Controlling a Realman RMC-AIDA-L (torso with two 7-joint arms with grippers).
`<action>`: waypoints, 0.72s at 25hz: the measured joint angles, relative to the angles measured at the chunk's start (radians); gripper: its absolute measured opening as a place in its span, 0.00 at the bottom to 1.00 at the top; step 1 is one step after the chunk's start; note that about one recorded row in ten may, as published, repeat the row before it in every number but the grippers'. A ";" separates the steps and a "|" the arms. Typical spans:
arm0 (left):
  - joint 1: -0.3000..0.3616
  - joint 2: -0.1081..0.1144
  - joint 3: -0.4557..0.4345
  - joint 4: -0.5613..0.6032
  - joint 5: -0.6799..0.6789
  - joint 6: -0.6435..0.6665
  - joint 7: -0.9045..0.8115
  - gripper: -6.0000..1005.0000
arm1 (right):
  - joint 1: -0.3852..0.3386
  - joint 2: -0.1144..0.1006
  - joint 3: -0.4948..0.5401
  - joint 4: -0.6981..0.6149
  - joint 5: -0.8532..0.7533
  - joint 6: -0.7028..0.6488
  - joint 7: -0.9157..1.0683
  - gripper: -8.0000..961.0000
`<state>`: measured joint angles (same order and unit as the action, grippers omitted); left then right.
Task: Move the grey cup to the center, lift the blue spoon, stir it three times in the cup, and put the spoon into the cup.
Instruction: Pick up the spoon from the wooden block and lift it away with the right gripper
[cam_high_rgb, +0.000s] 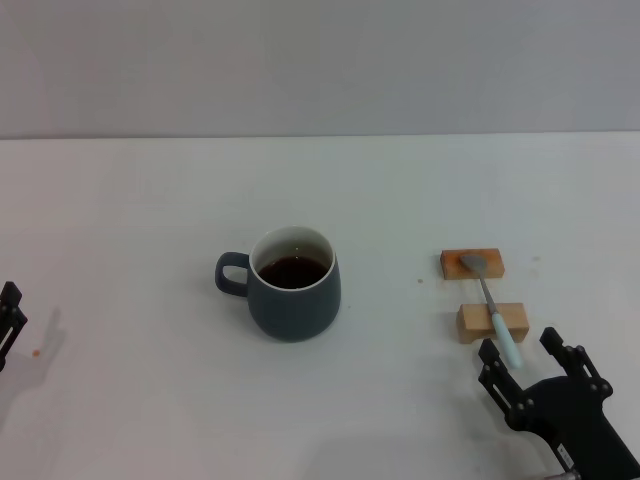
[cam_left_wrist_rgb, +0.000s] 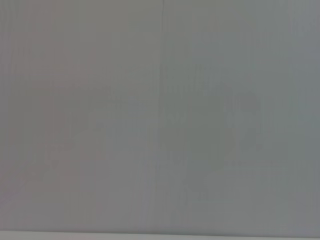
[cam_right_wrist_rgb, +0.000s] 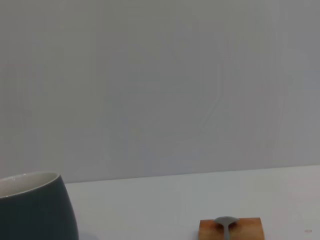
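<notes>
The right gripper (cam_high_rgb: 520, 352) sits nearest the robot, low at the table's (cam_high_rgb: 150, 200) near right side, its two black fingers spread apart and holding nothing, with the pale blue tip of the spoon's handle lying just between and ahead of them. The spoon (cam_high_rgb: 492, 310) is the landmark here: there is one, and its long axis runs almost straight away from the robot, handle end nearest the gripper, grey metal bowl at the far end. It bridges two wooden blocks, the near block (cam_high_rgb: 492, 322) under the handle and the far block (cam_high_rgb: 472, 263) under the bowl, so the stem is raised off the table. From this I judge the coming move to be a short advance along that axis so the fingers can close across the handle; the right arm is plainly the nearer one. To the left of the spoon, and well apart from it, stands one grey cup (cam_high_rgb: 292, 285) with dark liquid inside and its loop handle turned away from the spoon; it looks already about mid-table. Much farther left of the spoon, the left gripper (cam_high_rgb: 8, 320) is parked at the table's edge, and I cannot tell whether its fingers are open or closed.
</notes>
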<state>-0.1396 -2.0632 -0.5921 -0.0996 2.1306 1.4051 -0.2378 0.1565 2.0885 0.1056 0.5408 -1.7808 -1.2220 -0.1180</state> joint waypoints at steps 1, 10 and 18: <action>0.000 0.000 0.000 0.000 0.000 0.000 0.000 0.85 | 0.000 -0.001 -0.001 0.001 -0.005 -0.001 0.000 0.80; 0.000 0.000 0.000 0.000 0.000 0.000 0.000 0.85 | 0.005 -0.003 -0.011 -0.002 -0.009 0.009 0.000 0.57; 0.000 0.000 0.002 -0.001 0.001 0.001 0.000 0.85 | 0.005 -0.002 -0.011 -0.005 -0.003 0.013 0.000 0.54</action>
<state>-0.1396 -2.0632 -0.5905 -0.1009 2.1319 1.4060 -0.2378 0.1611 2.0862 0.0951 0.5353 -1.7841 -1.2095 -0.1181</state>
